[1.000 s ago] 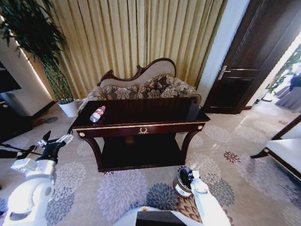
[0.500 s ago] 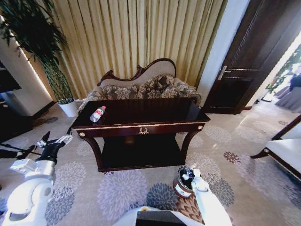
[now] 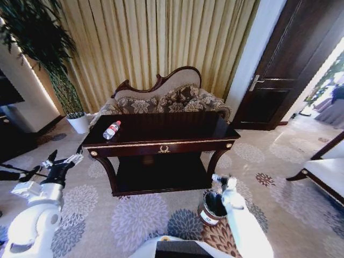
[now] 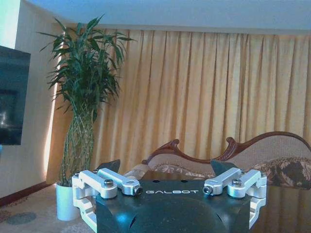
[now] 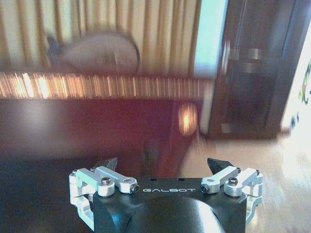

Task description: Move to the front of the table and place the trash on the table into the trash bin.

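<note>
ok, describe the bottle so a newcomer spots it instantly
Find the long dark table in front of the sofa. The bottle lies on its side at the end nearest the potted plant: clear plastic, red cap, red-white label.

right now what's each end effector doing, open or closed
Left end effector: open, holding nothing, off the table's left end.
Right end effector: open, holding nothing, above the trash bin.

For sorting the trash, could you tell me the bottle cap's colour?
Red, on the bottle lying on the table; head view.
</note>
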`<state>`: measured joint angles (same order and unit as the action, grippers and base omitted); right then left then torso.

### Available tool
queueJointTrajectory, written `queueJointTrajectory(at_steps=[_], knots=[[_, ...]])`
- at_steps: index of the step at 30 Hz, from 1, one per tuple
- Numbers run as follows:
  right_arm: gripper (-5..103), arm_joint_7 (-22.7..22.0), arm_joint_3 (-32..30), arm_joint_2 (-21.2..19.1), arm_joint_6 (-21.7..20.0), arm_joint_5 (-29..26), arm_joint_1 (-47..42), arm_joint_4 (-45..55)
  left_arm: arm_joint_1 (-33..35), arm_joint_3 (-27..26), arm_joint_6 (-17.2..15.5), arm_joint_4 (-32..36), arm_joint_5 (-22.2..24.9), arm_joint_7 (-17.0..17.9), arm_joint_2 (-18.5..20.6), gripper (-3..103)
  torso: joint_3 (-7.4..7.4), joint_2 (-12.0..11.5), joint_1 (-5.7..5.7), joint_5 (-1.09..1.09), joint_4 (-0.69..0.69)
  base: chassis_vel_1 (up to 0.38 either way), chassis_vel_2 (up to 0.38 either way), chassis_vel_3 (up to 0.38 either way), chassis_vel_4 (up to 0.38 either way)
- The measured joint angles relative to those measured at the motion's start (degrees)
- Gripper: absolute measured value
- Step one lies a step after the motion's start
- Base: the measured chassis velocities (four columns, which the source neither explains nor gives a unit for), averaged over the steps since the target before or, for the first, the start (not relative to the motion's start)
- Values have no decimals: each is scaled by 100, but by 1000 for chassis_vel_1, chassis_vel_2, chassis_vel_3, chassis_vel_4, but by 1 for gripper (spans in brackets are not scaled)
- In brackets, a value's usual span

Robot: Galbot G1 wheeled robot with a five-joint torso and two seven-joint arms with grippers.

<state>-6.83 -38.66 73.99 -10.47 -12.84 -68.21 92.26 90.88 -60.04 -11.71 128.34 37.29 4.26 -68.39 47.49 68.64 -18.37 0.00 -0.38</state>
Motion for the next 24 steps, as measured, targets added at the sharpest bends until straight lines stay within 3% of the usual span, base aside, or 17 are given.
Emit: queueJointTrajectory(at_steps=[5,8,11,17,24], knots=[[100,0,-84,-94,-139,-187,-118,904,4,23,-5,17,-20,0,0,100,0,0,0,0,1,0,0,0,0],[100,0,-1,-238,-438,-537,-525,2250,18,93,-8,33,-86,1,-29,100,0,0,0,0,0,0,0,0,0],[100,0,140,-243,-633,-572,-727,2821,6,157,-8,33,-140,1,-34,100,0,0,0,0,-1,0,0,0,0],[100,1,494,-245,-864,-623,-753,3324,-18,230,-28,90,-181,5,-33,100,0,0,0,0,1,0,0,0,0],[100,2,500,-309,-857,-686,-727,3262,-12,239,-35,101,-193,11,-34,100,0,1,1,0,1,-14,15,16,-13]])
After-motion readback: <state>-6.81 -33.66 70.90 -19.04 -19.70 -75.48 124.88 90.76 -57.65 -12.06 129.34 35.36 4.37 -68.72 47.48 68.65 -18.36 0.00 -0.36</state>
